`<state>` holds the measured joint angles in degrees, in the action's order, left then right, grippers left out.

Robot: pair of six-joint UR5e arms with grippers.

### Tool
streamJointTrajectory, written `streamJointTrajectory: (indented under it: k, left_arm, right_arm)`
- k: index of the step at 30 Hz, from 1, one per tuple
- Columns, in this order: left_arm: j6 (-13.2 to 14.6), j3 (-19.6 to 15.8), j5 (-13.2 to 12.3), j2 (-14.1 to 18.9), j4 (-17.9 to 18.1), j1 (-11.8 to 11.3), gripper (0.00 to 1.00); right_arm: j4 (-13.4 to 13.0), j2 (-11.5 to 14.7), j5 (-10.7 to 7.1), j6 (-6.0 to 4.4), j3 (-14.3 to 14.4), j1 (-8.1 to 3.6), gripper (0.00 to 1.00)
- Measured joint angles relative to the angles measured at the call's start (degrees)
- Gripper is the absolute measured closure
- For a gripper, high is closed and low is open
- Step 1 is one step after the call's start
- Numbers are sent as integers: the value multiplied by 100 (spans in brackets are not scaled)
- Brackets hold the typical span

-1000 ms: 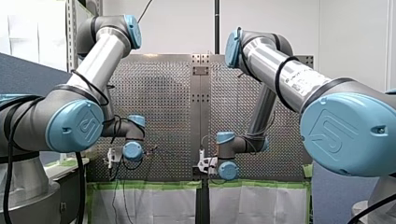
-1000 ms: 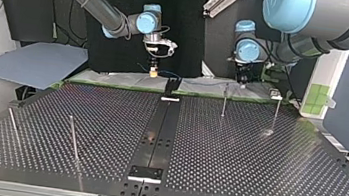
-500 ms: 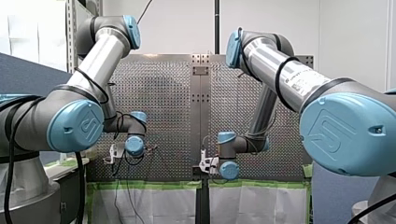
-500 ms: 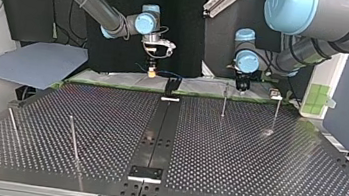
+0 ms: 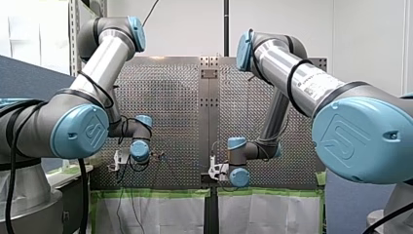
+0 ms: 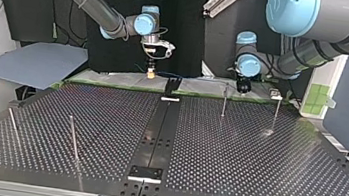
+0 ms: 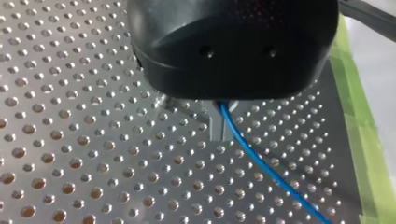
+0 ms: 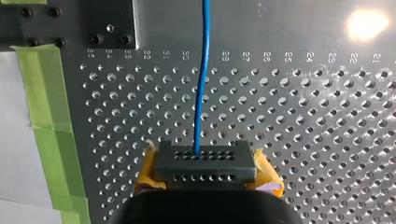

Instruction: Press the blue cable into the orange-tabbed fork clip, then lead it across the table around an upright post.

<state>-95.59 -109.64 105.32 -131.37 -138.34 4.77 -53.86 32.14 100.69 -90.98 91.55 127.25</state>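
In the left wrist view the blue cable [image 7: 261, 168] comes out from between the metal fingers [image 7: 215, 122] of my left gripper [image 7: 219, 133], which is shut on it just above the perforated table. In the right wrist view the blue cable [image 8: 203, 70] runs straight ahead from my right gripper [image 8: 205, 165], whose yellow-padded jaws are shut on it. In the top view my right gripper [image 6: 151, 73] hangs just left of the black bracket at the table's far edge. My left gripper [image 6: 243, 88] hangs behind an upright post [image 6: 224, 99].
A second post [image 6: 276, 113] stands right of the first. Two more posts [image 6: 73, 138] lean at the top view's near left. Green tape [image 8: 51, 140] lines the table edge by both grippers. A grey-blue sheet [image 6: 30, 62] lies off the table's far left corner.
My left arm's wrist has shifted a little lower in the top view. My right gripper has barely moved.
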Motion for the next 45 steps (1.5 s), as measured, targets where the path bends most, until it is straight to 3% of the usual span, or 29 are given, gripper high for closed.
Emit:
streamJointTrajectory:
  k: [16,24,31,37,45]
  left_arm:
    - [-306,145,-172,-38,-91,-91,100]
    - [-318,374,-211,-408,-241,-131,100]
    - [-484,585,-261,-502,-213,-160,100]
    - [-495,819,-244,-505,-423,-183,100]
    - [-512,874,-236,-506,-535,-222,100]
  right_arm:
    - [6,-2,-7,18,-29,-20,100]
    - [35,-4,-1,35,-42,-40,100]
    - [41,-6,17,15,-90,-104,100]
    - [197,-6,3,2,-243,-171,100]
    - [414,-4,-2,2,-389,-200,100]
